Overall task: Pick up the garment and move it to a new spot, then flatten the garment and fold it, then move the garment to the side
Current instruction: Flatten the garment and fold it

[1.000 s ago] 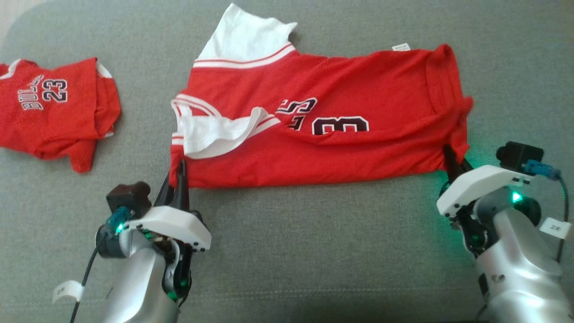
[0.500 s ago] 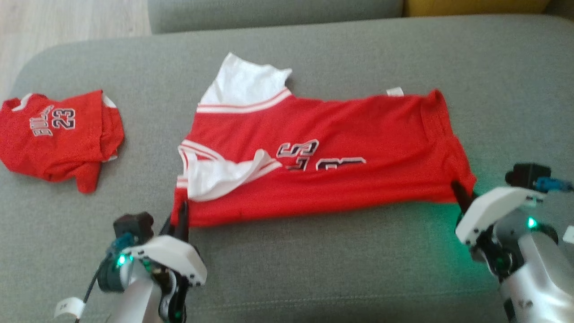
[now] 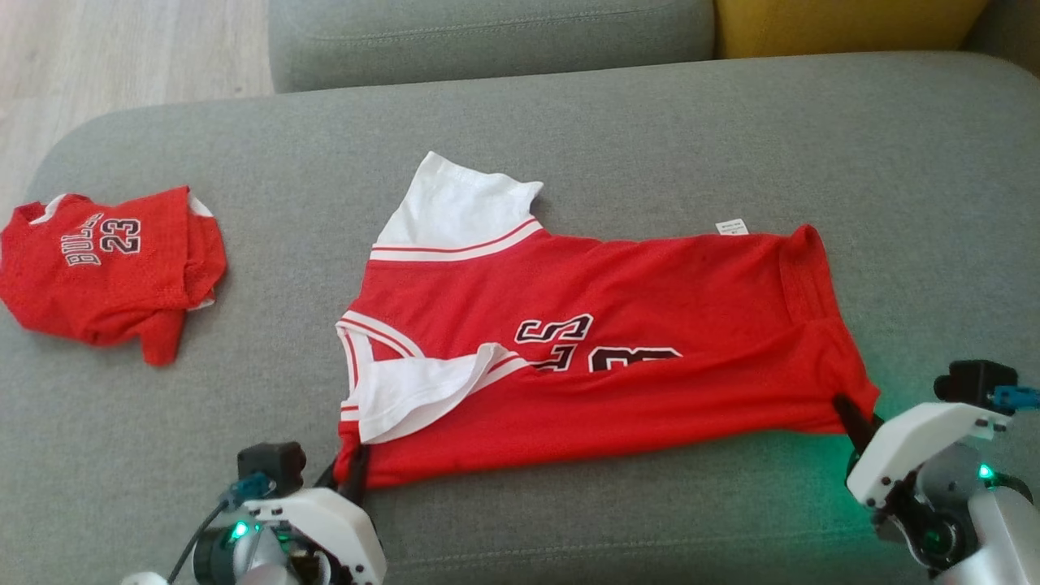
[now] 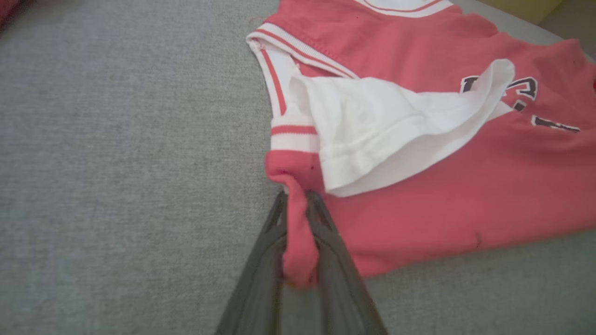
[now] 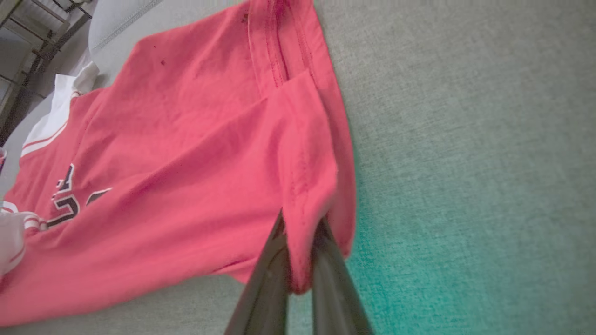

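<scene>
**Both grippers hold the red shirt on the sofa seat**

The red shirt (image 3: 617, 309) lies spread out in the middle of the grey sofa seat (image 3: 731, 138). Its neck is toward the seat's left end and its hem toward the right end. A fold runs across the chest and hides part of the black letters and the number. One white sleeve (image 3: 459, 203) points to the far side of the seat. The other white sleeve (image 3: 414, 390) is turned over onto the red cloth.

At the near side of the seat, the left gripper (image 3: 355, 479) is clenched on the shirt's near corner at the shoulder end. In the left wrist view a strip of red cloth is pinched between its dark fingers (image 4: 335, 260).

The right gripper (image 3: 842, 404), also at the near side of the seat, is clenched on the near corner of the hem. In the right wrist view the cloth sits between its fingers (image 5: 265, 279), and green light falls on the seat beside it.

A small red shirt (image 3: 106, 260) with the number 23 lies crumpled at the seat's left end, well apart from the big one.
</scene>
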`<state>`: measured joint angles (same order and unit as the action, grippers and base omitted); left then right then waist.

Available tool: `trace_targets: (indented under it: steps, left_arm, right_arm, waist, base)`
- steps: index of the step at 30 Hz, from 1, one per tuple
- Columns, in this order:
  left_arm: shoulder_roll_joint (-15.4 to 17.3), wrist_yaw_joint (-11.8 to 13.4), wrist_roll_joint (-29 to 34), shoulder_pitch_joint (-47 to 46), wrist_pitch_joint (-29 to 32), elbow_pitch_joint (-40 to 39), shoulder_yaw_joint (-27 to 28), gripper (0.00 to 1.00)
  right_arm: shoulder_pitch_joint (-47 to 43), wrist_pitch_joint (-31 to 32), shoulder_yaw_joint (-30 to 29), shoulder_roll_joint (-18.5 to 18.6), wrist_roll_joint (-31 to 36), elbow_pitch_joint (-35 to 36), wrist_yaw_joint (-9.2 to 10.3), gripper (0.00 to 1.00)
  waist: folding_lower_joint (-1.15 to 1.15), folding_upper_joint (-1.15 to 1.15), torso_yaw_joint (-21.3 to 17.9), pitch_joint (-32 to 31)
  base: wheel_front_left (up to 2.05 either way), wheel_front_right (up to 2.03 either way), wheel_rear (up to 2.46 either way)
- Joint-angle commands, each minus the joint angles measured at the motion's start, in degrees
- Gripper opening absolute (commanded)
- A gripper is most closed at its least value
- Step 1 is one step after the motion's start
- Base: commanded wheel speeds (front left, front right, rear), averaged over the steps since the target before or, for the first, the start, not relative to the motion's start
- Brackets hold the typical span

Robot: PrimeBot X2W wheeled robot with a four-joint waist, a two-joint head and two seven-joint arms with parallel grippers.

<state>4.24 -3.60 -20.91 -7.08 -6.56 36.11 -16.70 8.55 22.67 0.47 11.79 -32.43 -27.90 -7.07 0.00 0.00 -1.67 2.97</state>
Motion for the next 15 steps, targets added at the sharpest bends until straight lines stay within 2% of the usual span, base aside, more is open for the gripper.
trace_targets:
  steps: [1,2,3,10,12,15]
  left_arm:
    - [1.1,0.0,-0.2,-1.3,-0.1,-1.8,1.6,0.46]
    - [1.1,0.3,-0.1,-1.3,-0.3,-2.0,1.5,0.94]
    - [1.1,0.6,-0.1,-1.3,-0.6,-2.2,1.5,1.00]
    - [0.3,0.1,-2.3,-3.5,-7.7,-9.6,4.8,1.00]
    - [0.0,-0.2,-2.7,-4.1,-8.3,-13.5,6.6,1.00]
    - [-0.6,-1.0,-2.3,-4.0,-8.4,-21.7,10.0,1.00]
  right_arm:
    - [1.1,-0.8,0.3,0.6,0.3,2.6,-0.42,1.00]
    - [0.9,-1.2,0.1,0.3,0.5,3.4,-0.42,1.00]
    - [0.7,-1.9,-0.1,0.2,0.6,4.2,-0.42,1.00]
    - [0.5,-11.3,-2.3,-1.4,-0.9,11.0,-0.42,1.00]
    - [0.5,-14.6,-1.1,-1.3,-0.7,13.7,-0.42,1.00]
    - [0.2,-21.3,2.8,0.8,2.9,17.5,-0.42,1.00]
  waist:
    - [0.00,0.00,0.0,0.2]
    - [0.00,0.00,-0.1,0.3]
    - [0.00,0.00,-0.1,0.3]
    - [0.00,0.00,0.2,0.5]
    - [0.00,0.00,0.3,0.6]
    - [0.00,0.00,0.3,0.8]
  base:
    - [0.00,0.00,0.00]
    - [0.00,0.00,0.00]
    - [0.00,0.00,0.00]
    - [0.00,0.00,0.00]
    - [0.00,0.00,0.00]
    - [0.00,0.00,0.00]
